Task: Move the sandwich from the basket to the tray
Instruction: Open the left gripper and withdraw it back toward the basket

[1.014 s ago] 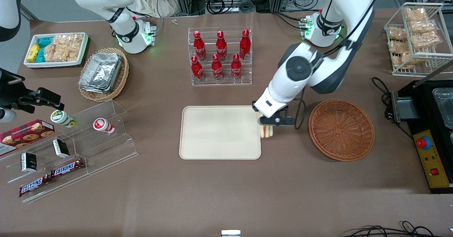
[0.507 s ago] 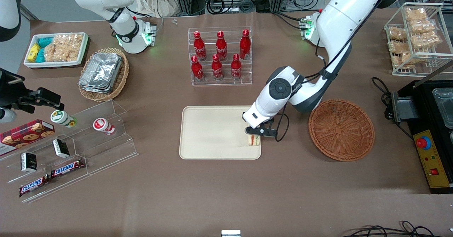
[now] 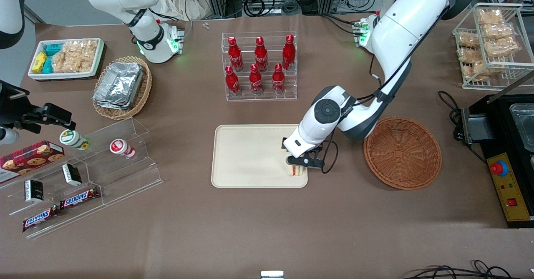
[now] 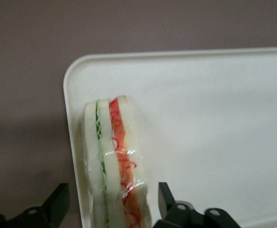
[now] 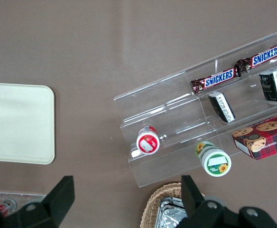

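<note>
Sandwich [image 4: 114, 164]: wrapped wedge, white bread with green and red-orange filling along its cut edge. It stands on edge at the corner of the tray nearest the front camera and toward the working arm's end, close inside the rim. The upright pose follows from the pinch grip on its flat faces, and the corner is simply the first tray surface met on the way from the basket. It already rests on the tray.

Gripper [image 3: 297, 165]: directly above the sandwich, fingers to either side. In the wrist view one finger [image 4: 58, 202] stands clear of the bread with a visible gap; the other sits close to the wrap. Judged let go, or in the act of letting go.

Tray [image 3: 250, 154]: cream, rounded corners, otherwise bare; lies between the basket and the acrylic snack stand [image 3: 87, 174].

Basket [image 3: 402, 152]: reddish-brown wicker, beside the tray toward the working arm's end, holding nothing visible.

Change noted: one second ago the sandwich hung at the tray's edge, half outside the rim; half a second ago it was over the rim; now it is farther inside and nearer the front camera, the arm lower and more folded.

Also present: bottle rack [image 3: 258, 66], untouched.
</note>
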`<state>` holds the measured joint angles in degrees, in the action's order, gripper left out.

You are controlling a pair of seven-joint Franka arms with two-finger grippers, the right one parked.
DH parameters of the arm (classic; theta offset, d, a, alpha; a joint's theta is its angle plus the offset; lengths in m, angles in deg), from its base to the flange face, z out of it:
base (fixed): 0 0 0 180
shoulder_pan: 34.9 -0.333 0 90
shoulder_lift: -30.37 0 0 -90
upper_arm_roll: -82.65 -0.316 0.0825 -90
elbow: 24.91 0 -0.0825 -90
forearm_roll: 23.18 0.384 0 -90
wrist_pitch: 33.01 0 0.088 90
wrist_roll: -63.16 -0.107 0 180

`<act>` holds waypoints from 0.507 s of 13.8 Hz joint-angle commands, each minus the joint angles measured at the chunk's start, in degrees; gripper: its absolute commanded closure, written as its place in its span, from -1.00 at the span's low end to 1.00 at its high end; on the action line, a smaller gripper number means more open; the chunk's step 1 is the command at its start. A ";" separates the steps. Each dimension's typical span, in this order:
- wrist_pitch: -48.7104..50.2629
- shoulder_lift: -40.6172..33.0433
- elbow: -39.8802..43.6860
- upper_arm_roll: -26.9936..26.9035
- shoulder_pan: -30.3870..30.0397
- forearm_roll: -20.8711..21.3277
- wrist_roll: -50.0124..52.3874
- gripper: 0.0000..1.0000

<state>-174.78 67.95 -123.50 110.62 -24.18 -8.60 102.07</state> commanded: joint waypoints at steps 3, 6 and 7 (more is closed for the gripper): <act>10.79 -12.32 0.76 -2.91 0.18 0.27 7.15 -1.00; 20.90 -18.13 3.39 -7.12 0.18 -5.26 5.83 -1.00; 23.88 -19.45 4.62 -8.18 0.18 -7.01 2.95 -1.00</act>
<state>-155.58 51.41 -120.02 104.84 -24.46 -12.65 107.20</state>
